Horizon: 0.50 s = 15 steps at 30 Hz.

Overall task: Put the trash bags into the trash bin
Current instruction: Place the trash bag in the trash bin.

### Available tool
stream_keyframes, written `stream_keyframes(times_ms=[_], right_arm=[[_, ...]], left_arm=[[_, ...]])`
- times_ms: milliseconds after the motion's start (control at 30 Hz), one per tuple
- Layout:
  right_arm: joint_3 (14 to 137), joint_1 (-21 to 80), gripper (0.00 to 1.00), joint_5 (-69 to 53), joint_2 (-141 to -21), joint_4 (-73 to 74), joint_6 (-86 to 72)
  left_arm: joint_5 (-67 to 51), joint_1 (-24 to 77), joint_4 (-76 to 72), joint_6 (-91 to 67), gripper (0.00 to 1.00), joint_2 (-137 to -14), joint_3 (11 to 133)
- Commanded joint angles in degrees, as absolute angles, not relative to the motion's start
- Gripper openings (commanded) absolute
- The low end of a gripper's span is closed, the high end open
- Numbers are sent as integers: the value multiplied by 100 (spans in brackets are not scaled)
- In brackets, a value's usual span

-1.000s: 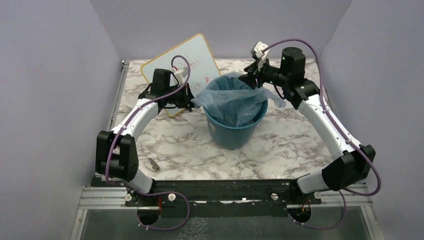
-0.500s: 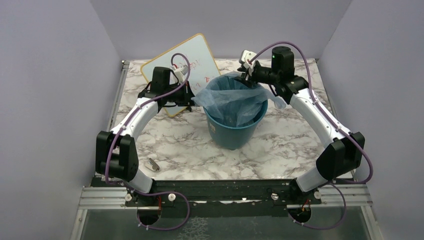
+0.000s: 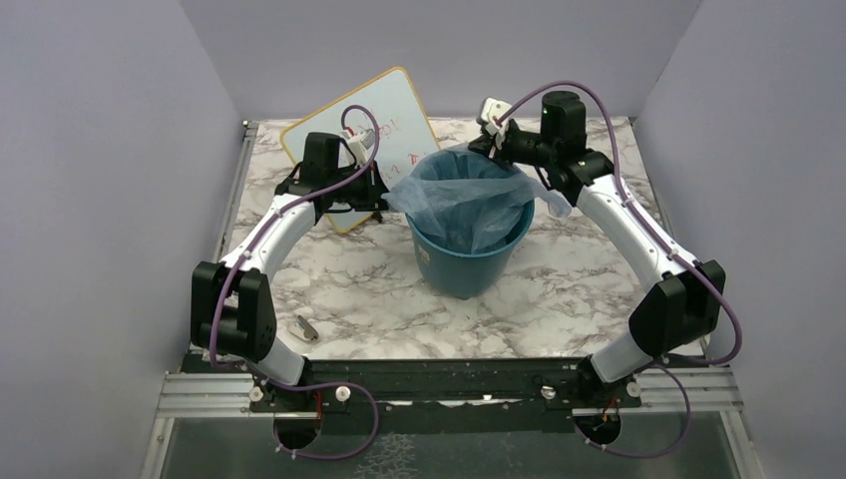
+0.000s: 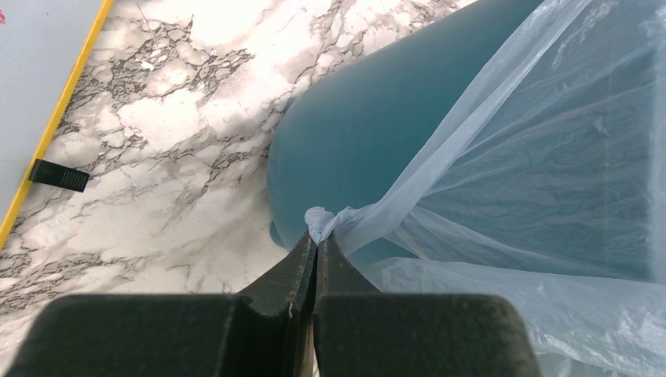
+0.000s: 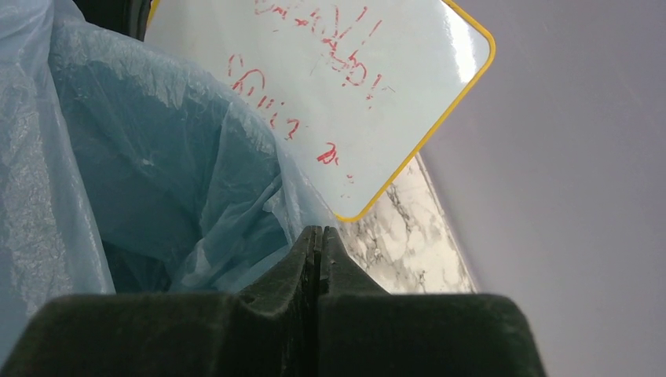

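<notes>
- Table (image 3: 579, 289): the teal bin (image 3: 467, 264) stands upright at its middle. The pale-blue bag (image 3: 464, 205) hangs inside the bin, with film spilling over the rim on the left and right.
- Left gripper (image 4: 316, 239), just left of the bin's rim: jaws closed on a bunched corner of the bag, as a second ago.
- Right gripper (image 5: 318, 234): it is still at the bin's far rim and its jaws have shut. This is probably a second grip for spreading the bag's mouth.
- Views: only the left wrist camera shows the pinched corner up close. The right wrist camera shows closed tips beside film, but not whether any is caught.
- Whiteboard (image 3: 384, 105), beyond the bin to its left: the red scribbles are clearest from the right wrist.
</notes>
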State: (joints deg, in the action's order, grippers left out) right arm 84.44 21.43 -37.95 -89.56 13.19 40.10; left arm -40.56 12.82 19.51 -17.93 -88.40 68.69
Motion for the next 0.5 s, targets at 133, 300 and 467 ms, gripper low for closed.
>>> stream_keyframes(times_ms=[133,300,467], right_arm=[[8861,2191,0,-3412,-9267,1123,3224],[9227,2188,1,-3005,-9522,1376,2693],[9311,2190,0,-2823,-9660,1662,2600]], left_arm=[[-4150,1272,1951,-1749,0,-8886,7049],[-4148,1274,1945,-1736,0,-8895,7040],[-4131,1276,1972,-1708,0,-8886,7038]])
